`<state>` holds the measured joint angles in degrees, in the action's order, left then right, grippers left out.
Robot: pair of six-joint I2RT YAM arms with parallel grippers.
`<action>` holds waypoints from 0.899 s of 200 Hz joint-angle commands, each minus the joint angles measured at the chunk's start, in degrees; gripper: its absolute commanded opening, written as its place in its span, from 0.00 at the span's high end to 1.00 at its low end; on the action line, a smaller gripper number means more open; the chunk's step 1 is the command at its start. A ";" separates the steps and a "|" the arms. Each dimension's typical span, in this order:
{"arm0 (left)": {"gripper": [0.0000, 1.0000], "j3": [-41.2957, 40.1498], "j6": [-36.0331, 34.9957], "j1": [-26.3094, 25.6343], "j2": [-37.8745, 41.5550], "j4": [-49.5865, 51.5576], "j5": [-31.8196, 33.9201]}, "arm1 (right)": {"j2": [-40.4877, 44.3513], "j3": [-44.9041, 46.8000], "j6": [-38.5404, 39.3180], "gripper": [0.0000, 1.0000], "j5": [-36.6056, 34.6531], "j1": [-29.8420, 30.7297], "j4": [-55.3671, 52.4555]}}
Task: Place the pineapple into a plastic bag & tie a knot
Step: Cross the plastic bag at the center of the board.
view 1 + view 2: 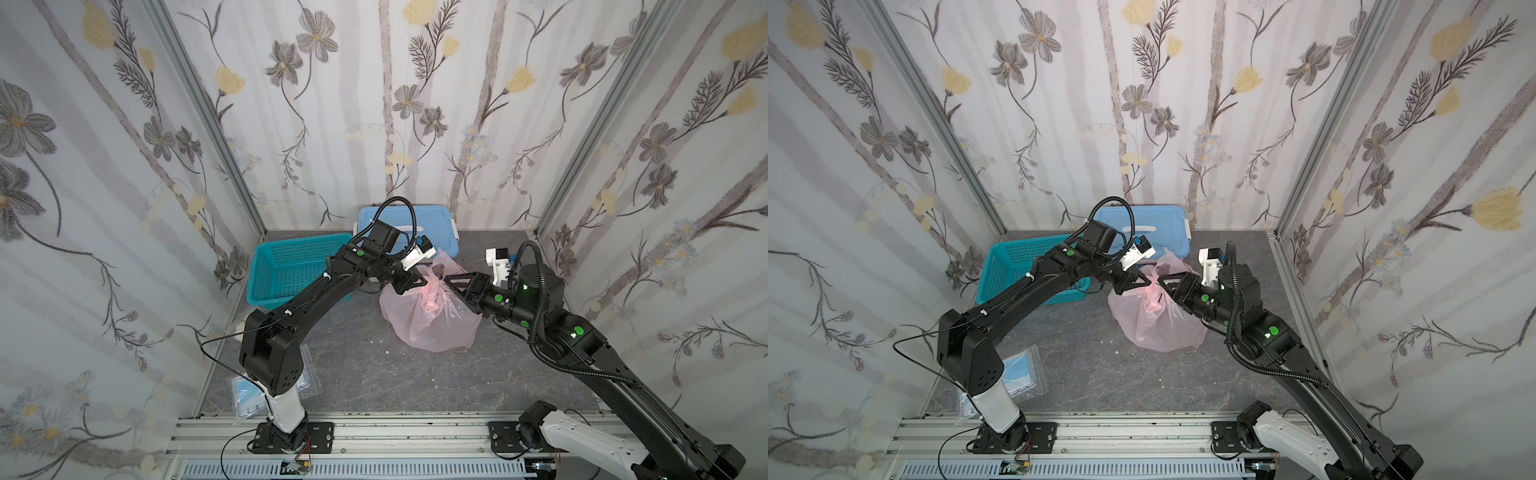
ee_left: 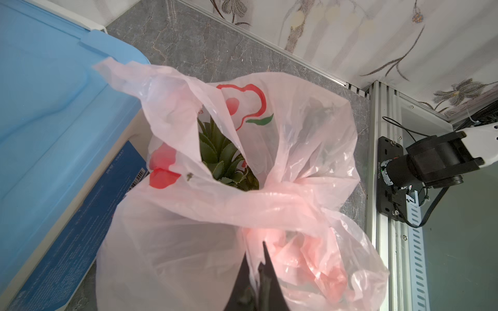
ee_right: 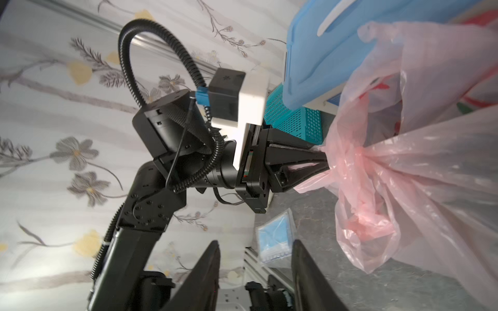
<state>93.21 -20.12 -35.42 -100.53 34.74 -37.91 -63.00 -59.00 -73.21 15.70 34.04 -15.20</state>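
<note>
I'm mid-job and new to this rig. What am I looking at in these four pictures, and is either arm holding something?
Two black robot arms stand on a rail, each ending in a claw. Two pictures look down on the whole table; the other two come from cameras on the arms' wrists. On the table: a pink plastic bag with the pineapple inside, a teal basket, a blue lidded box and a clear packet. The left claw is shut on the bag's bunched handles. The right claw is open close by, holding nothing.

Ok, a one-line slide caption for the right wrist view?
The plastic bag, neck pinched by the left gripper; right gripper open nearby.
</note>
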 commanded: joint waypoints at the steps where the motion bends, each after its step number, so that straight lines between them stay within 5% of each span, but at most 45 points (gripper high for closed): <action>1: 1.00 -0.48 0.99 0.08 0.52 -2.70 0.73 | -0.56 2.22 -29.04 0.50 -4.84 1.22 11.07; 28: 1.00 -0.66 1.98 0.04 0.68 -3.70 0.81 | -1.42 4.48 -40.08 0.28 -10.61 4.02 14.78; 75: 1.00 -0.40 2.24 0.08 0.53 -3.34 0.91 | -6.45 7.49 -45.69 0.14 -13.77 4.46 23.07; 180: 1.00 -0.48 2.92 0.08 1.00 -2.93 0.83 | -12.93 10.37 -46.85 0.10 -15.27 4.02 25.41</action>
<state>92.64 -17.54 -35.42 -100.01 32.77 -36.64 -75.40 -49.43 -114.76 2.35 38.24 7.97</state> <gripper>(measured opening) 0.049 0.900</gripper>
